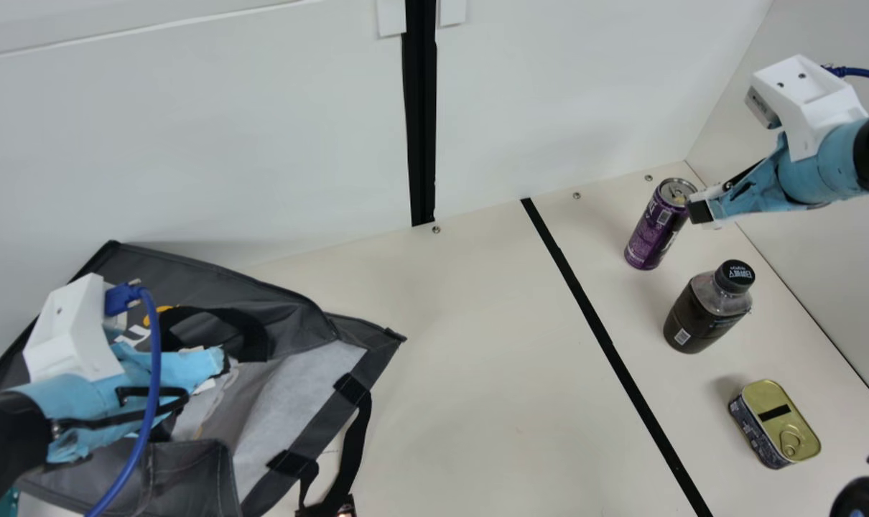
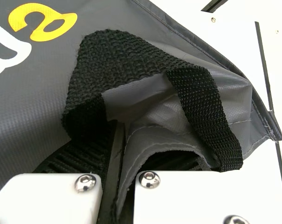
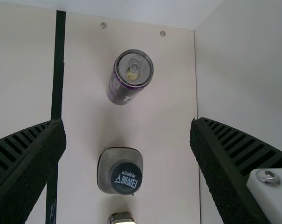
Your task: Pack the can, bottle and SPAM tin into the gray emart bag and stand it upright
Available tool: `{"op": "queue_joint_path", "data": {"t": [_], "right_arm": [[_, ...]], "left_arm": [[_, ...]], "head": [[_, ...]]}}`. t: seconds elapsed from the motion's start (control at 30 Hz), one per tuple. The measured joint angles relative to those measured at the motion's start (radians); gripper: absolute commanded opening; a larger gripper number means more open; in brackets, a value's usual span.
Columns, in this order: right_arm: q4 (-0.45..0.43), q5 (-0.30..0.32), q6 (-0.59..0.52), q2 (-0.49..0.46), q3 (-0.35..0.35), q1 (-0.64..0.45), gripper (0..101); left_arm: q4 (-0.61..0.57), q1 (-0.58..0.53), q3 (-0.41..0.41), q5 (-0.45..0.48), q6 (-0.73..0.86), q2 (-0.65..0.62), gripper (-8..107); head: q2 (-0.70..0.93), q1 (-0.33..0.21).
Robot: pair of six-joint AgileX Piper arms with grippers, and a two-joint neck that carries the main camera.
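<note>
Best reach with the nearer right gripper (image 3: 127,122), spread wide and higher than the bottle (image 1: 702,319), for the upright can (image 1: 652,233) behind it, not the SPAM tin (image 1: 781,425) in front, with left gripper (image 1: 221,361) clamped on gray emart bag (image 1: 298,324) well leftward.

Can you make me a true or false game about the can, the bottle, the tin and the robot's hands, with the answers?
1. The purple can stands upright. True.
2. The SPAM tin is inside the gray bag. False: the SPAM tin is on the table.
3. The bottle has a dark cap. True.
4. The right hand is shut on the can. False: the right hand is open.
5. The left hand is pinching the bag. True.
</note>
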Motion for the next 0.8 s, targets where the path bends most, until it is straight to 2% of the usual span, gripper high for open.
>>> {"op": "queue_joint_path", "data": {"t": [0.8], "right_arm": [[0.0,0.012,0.086,0.25,-0.157,0.035,95]], "left_arm": [[0.0,0.0,0.0,0.0,0.0,0.0,-8]], "head": [[0.002,0.0]]}}
